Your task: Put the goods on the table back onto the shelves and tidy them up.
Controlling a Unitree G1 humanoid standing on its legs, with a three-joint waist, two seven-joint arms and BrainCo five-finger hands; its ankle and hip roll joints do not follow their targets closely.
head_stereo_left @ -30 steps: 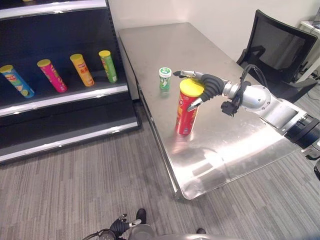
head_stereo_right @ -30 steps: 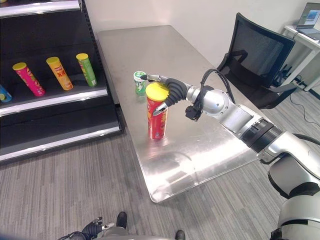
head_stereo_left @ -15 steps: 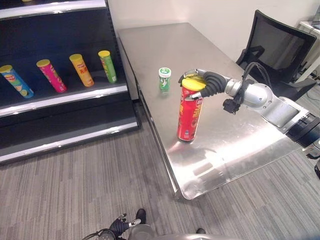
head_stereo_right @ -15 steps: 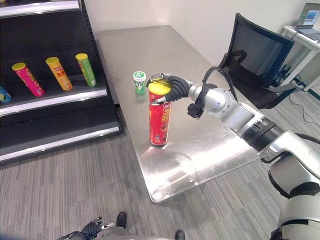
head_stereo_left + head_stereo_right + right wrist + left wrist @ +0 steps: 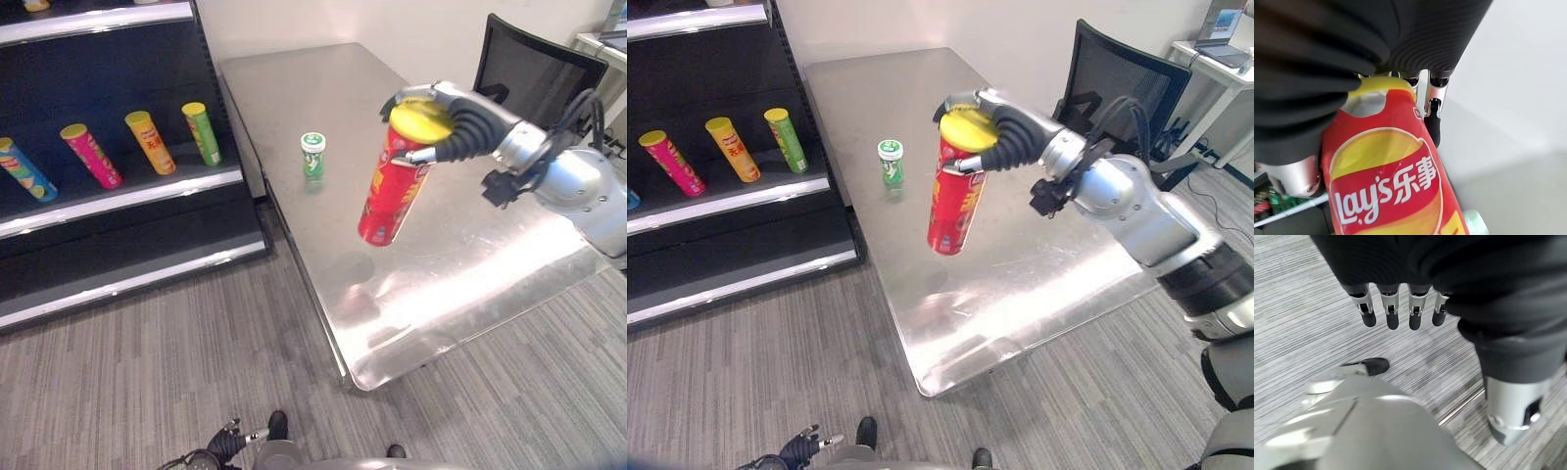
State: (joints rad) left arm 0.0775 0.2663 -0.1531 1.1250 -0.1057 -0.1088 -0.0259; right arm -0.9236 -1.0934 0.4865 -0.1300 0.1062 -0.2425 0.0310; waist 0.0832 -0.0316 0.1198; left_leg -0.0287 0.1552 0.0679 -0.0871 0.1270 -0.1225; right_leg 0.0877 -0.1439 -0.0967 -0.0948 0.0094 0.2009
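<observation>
Held clear above the steel counter (image 5: 431, 284), a red chip can (image 5: 390, 191) with a yellow lid (image 5: 419, 121), gripped at its top end by the right robot hand (image 5: 453, 125), fingers and thumb curled around the rim. Long axis tilted off vertical: lid end up and leaning toward the arm, base angled down toward the counter's near edge, not touching the surface. Standing upright on the counter just beyond, a small green bottle (image 5: 313, 156) with a white cap, apart from the can. On the dark shelf (image 5: 118, 201) to the left, four more chip cans standing upright in a row: blue (image 5: 22, 167), pink (image 5: 89, 156), orange (image 5: 149, 143) and green (image 5: 201, 133), lids uppermost. Black office chair (image 5: 1122, 78) behind the counter's far side.

Seen from the right wrist, the can's printed front (image 5: 1388, 186) up close, lid tucked under the dark cover, one dark-tipped finger (image 5: 1432, 125) alongside. Seen from the left wrist, the left robot hand (image 5: 1396, 308) hanging low over grey carpet (image 5: 1293, 328), fingers straight and relaxed, grasping nothing.
</observation>
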